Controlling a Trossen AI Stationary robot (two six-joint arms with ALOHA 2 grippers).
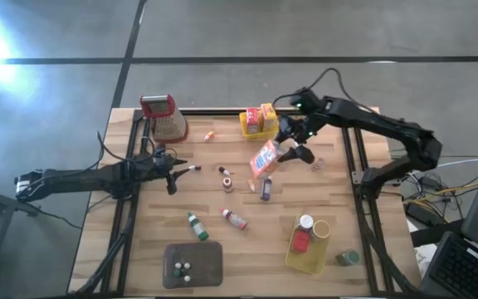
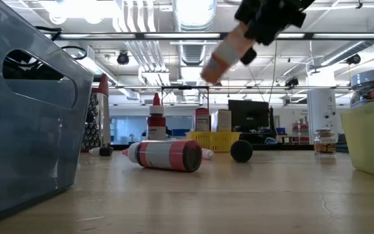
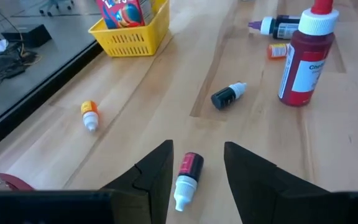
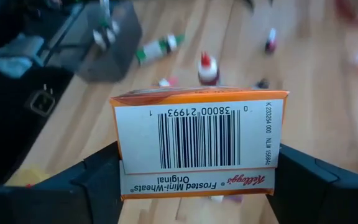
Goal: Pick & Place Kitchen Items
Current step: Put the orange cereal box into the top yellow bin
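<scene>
1. Right tool (image 1: 287, 149): closed on an orange cereal box (image 1: 265, 159), one finger on each side, as its wrist view shows (image 4: 197, 146). The box hangs tilted, clear of the desk (image 1: 139, 241), right of centre and just near of the far yellow basket (image 1: 246, 127). That basket already holds similar boxes, so I judge it the likely destination; the height gives clearance over the bottles below.

2. Left tool (image 1: 173, 169): low over the desk at left centre, fingers (image 3: 157, 177) parted. A small dark bottle with a white tip (image 3: 186, 176) lies on its side between them, not yet gripped. The straddle suggests a grasp is being lined up.

3. Items loose on the desk: a tiny white-capped orange bottle (image 1: 209, 134) toward the far edge, a dark dropper bottle (image 3: 228, 96) farther on from the left tool, a red bottle standing upright (image 1: 227, 182), a dark bottle (image 1: 265, 189) beneath the raised box, a green-capped bottle (image 1: 196, 226) and a red-and-white one (image 1: 235, 219) lying nearer.

4. Containers: grey tray (image 1: 214, 274), near left, holding about four small bottles; near-right yellow basket (image 1: 293, 259) with a red item and jars; a small jar (image 1: 348, 258) just right of it.

5. Grater (image 1: 164, 116): upright, far left, untouched.

6. Judgement: sorting is partly done; several items remain loose.
</scene>
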